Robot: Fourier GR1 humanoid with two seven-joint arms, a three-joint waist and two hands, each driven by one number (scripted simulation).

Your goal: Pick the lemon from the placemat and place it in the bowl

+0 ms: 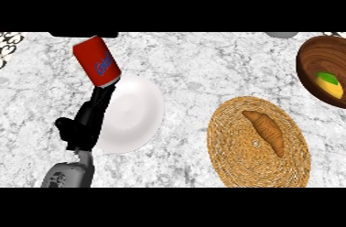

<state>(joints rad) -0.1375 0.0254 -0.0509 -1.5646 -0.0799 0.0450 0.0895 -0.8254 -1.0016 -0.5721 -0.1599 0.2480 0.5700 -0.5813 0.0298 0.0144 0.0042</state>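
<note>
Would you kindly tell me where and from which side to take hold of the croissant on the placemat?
Take the croissant across its thick middle, from above, fingers on its two long sides. It lies flat on the placemat, running from upper left to lower right and tapering at both ends.

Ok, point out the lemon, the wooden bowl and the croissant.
lemon [329,87]: head view, on its yellow body inside the bowl.
wooden bowl [310,54]: head view, on its inner wall.
croissant [267,130]: head view, on its middle, on the woven placemat.

Red can [98,61]: blue-and-white script logo, not legible. No other text.
</note>
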